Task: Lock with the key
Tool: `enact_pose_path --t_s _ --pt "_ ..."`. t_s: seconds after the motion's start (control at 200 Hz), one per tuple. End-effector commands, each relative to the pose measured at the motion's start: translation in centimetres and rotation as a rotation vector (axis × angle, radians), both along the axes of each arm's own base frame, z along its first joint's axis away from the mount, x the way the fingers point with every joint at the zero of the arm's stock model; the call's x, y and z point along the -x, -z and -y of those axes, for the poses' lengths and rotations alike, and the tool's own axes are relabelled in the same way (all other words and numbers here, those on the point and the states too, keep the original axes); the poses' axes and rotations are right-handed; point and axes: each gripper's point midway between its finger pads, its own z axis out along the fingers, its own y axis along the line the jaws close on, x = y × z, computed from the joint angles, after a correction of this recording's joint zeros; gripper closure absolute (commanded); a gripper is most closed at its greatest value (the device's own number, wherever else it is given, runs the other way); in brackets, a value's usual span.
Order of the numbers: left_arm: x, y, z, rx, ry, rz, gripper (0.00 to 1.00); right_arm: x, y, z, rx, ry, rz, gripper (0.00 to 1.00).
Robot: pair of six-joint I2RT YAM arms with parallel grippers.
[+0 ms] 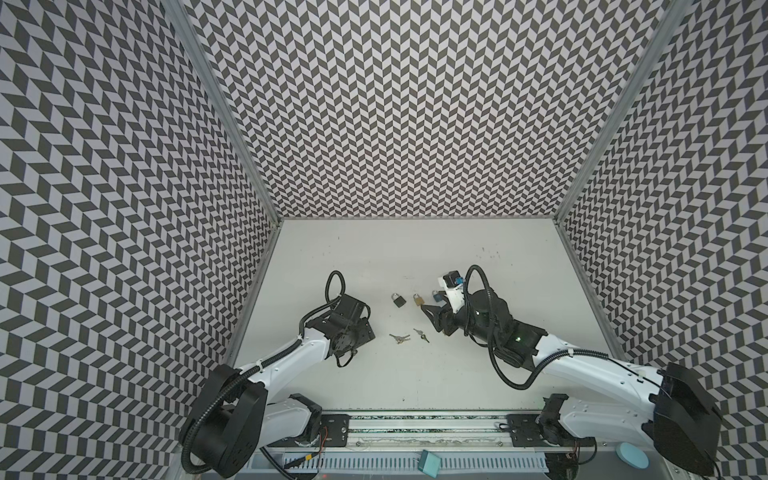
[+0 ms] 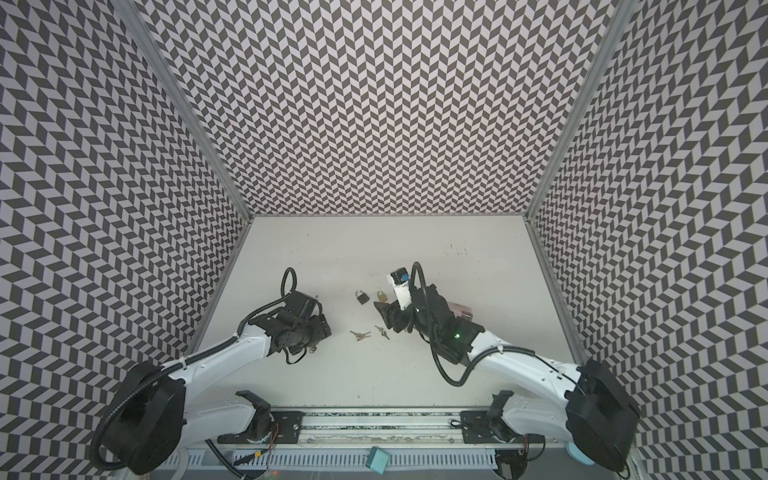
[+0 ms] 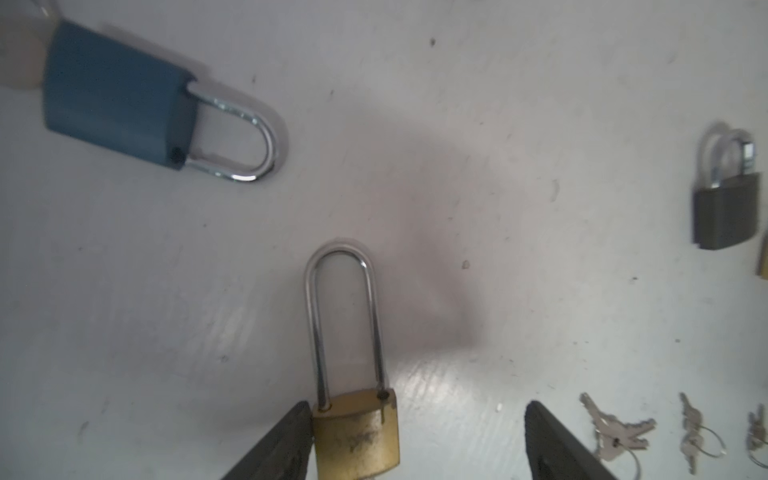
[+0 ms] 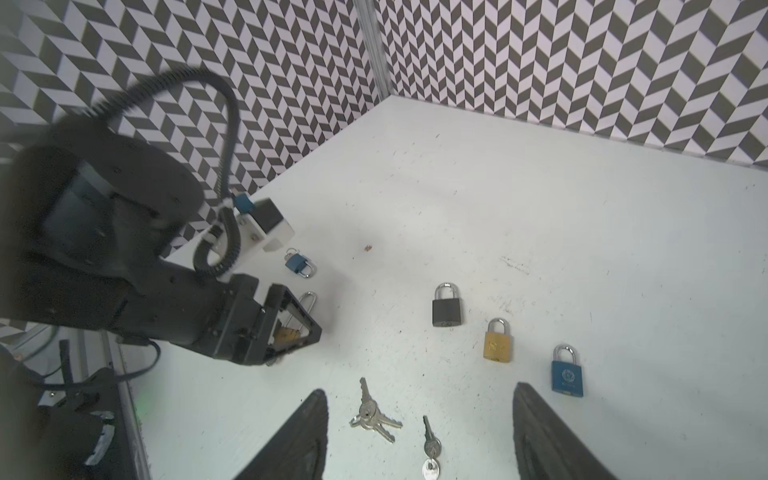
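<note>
A brass long-shackle padlock [image 3: 355, 436] lies on the white table between the fingers of my left gripper [image 3: 419, 409]. The jaws stand open: one finger [image 3: 291, 432] touches the brass body and the other stands well clear. The right wrist view shows that same gripper [image 4: 299, 328] around the padlock. My right gripper [image 4: 419, 390] is open low over the table, with a bunch of keys [image 4: 374, 415] and a second pair of keys [image 4: 430, 449] lying loose between its fingers. In both top views the keys [image 1: 399, 338] [image 2: 359, 336] lie between the two arms.
A dark grey padlock [image 4: 446, 309], a short brass padlock [image 4: 497, 343] and a blue padlock [image 4: 567, 374] lie in a row beyond the keys. A small blue padlock [image 3: 116, 95] lies near the left gripper. Patterned walls [image 1: 415, 124] enclose the table.
</note>
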Motion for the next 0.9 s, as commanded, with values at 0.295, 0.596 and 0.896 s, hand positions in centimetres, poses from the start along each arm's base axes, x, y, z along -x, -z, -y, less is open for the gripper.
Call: enact_pose_path --t_s 0.295,0.596,0.896 --pt "-5.1 -10.6 -6.2 0.216 -0.133 0.367 0.16 6.3 2.5 -10.3 0.047 -0.180 -0.018 0.34" --pt "-6.5 -14.4 -14.1 0.174 -0.312 0.428 0.12 6.5 8.9 -19.2 0.148 -0.126 -0.126 0.33" --pt "-6.3 -14.4 -13.7 0.198 -0.296 0.450 0.13 2.9 14.0 -21.0 0.324 -0.018 -0.100 0.33"
